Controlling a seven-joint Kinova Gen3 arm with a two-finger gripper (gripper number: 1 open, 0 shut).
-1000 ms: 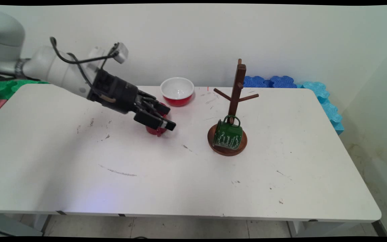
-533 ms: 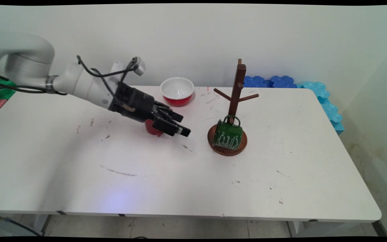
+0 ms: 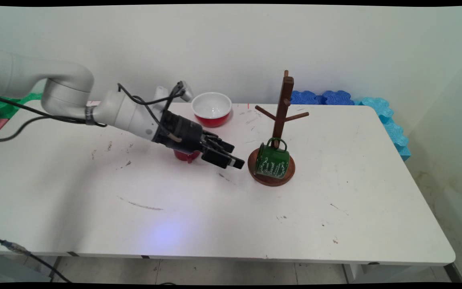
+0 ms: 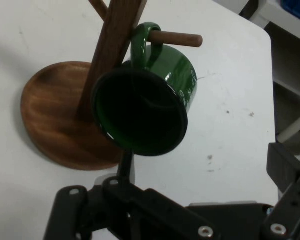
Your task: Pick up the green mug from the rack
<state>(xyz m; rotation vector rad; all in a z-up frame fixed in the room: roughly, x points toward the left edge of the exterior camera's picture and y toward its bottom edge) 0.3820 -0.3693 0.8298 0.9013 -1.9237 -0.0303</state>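
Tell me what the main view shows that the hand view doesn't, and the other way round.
Only the main view shows the red and white bowl near the table's far edge, the red cup partly hidden behind the gripper, the blue foam mats by the wall, and the rack's top.

Only the hand view shows the mug's dark inside, its mouth facing the camera, and its handle hooked over a low peg.

Both show the green mug hanging on the wooden mug rack, the rack's round base, the white table and the empty gripper.
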